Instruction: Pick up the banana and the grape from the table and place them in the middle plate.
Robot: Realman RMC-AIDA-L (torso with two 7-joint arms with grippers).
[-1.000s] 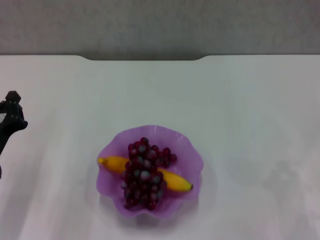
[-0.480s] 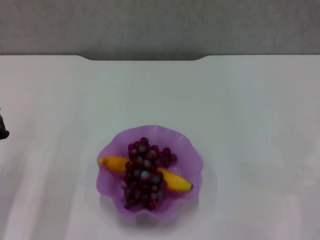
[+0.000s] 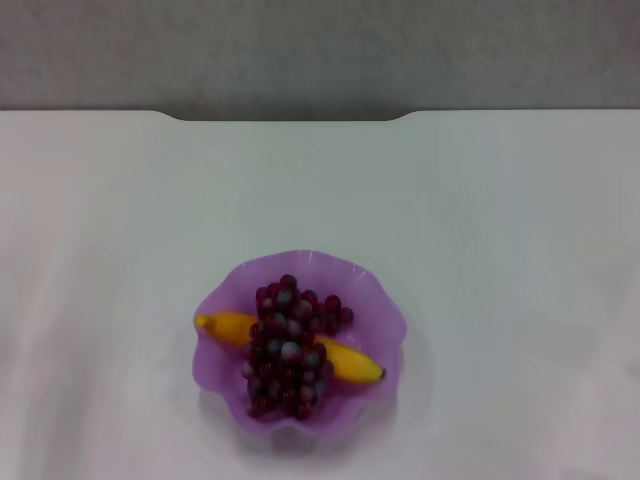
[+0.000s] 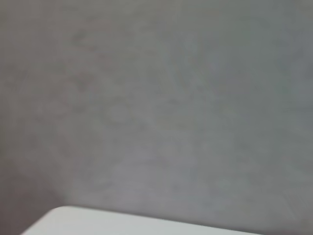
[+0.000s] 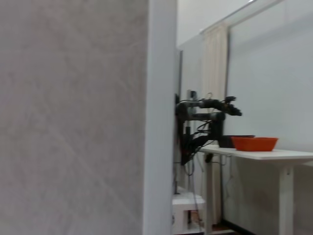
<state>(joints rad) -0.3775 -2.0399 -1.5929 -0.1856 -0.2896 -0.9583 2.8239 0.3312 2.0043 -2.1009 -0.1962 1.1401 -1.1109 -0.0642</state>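
Note:
In the head view the purple scalloped middle plate (image 3: 385, 310) sits on the white table (image 3: 500, 220), near its front middle. The banana (image 3: 228, 327) lies across the plate, its yellow ends showing on both sides. The grape (image 3: 288, 345) bunch rests on top of the banana, covering its middle. Neither gripper appears in the head view. The left wrist view holds only a grey wall and a corner of the table (image 4: 88, 223). No fingers show in either wrist view.
The table's far edge has a notch (image 3: 290, 117) against the grey wall. In the right wrist view a grey wall and white post stand close by; far off is another robot arm (image 5: 205, 112) and an orange tray (image 5: 254, 143) on a separate table.
The left arm, seen at the left edge of the head view a second ago, has drawn back out of that view. Plate, banana and grape have not moved.

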